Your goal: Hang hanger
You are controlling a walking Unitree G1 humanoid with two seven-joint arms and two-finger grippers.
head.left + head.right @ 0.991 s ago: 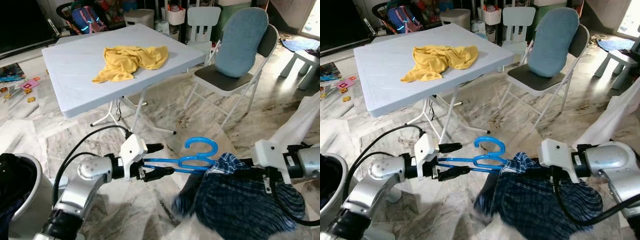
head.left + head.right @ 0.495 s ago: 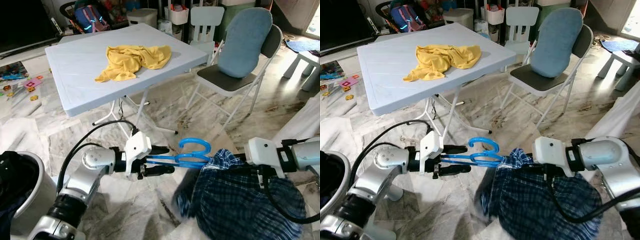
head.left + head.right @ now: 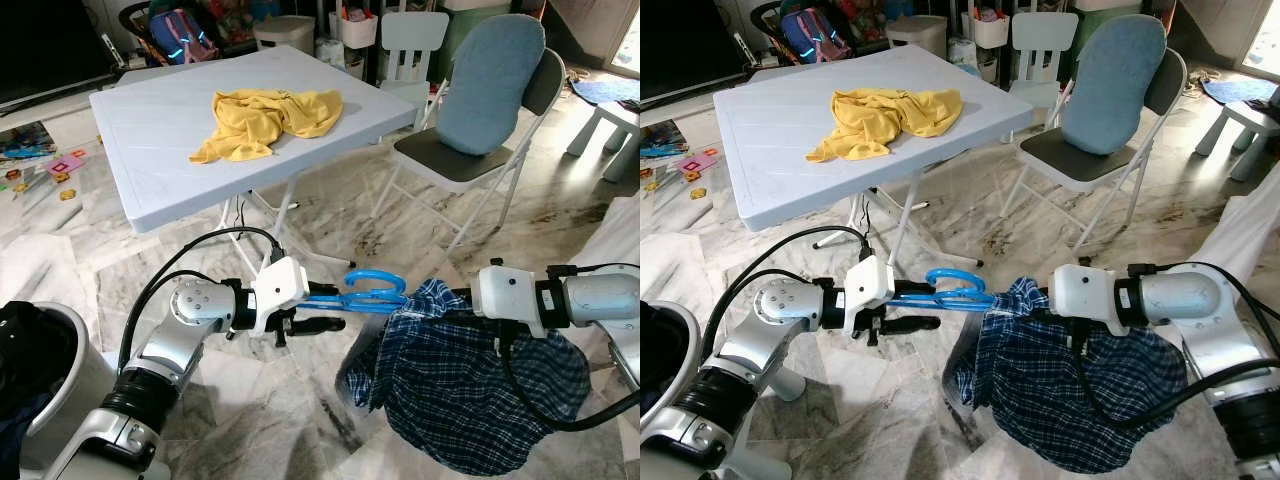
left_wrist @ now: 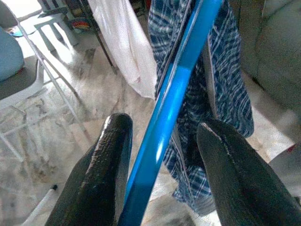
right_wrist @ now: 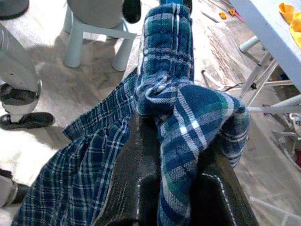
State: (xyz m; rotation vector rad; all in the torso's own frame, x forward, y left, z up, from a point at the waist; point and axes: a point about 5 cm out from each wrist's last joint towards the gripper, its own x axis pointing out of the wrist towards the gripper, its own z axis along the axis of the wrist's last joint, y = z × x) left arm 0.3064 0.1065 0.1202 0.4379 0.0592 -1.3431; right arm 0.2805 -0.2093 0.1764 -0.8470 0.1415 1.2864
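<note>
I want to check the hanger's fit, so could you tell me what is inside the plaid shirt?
The blue hanger runs from the left pincer into the plaid shirt. Its far end is covered by cloth. The right pincer is shut on the fabric.

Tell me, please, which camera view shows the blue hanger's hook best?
The left eye view: the blue hanger shows its whole hook between the left gripper and the plaid shirt. The right eye view matches; the left wrist view shows a bare bar.

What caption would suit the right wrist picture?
Robot's right hand clamps a bunched dark blue plaid cloth garment above the marble floor.
</note>
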